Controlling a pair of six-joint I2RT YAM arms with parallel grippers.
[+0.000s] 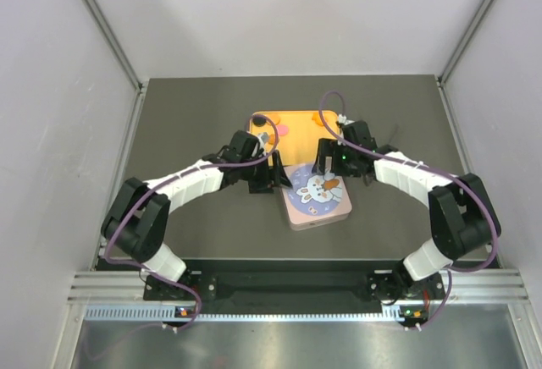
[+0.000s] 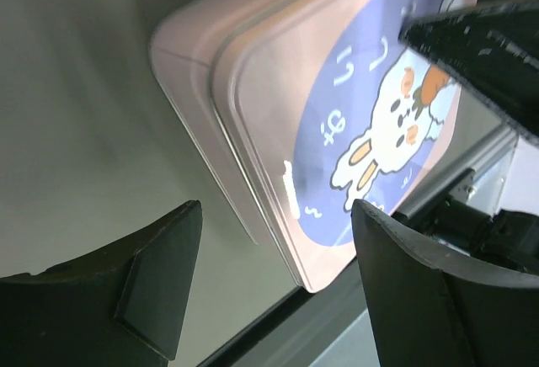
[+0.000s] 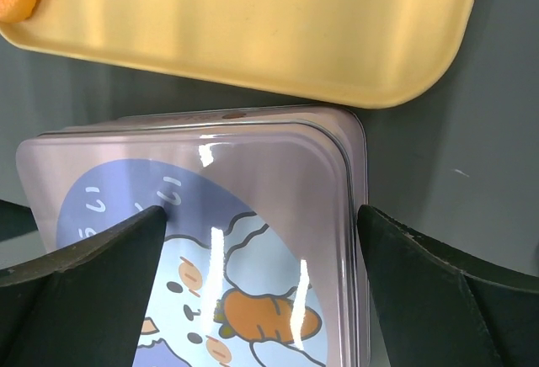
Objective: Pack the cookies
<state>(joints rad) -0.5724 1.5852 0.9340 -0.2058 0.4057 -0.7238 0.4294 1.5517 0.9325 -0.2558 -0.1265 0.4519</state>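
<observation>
Dark grey table, pale walls, pink tin beside yellow tray

Found broad bare table left and right of the closed tin, and in front of it. Saw only a thin strip between tin and yellow tray behind. Met left gripper at the tin's left side, right gripper spread above its far end, jaws apart.
</observation>
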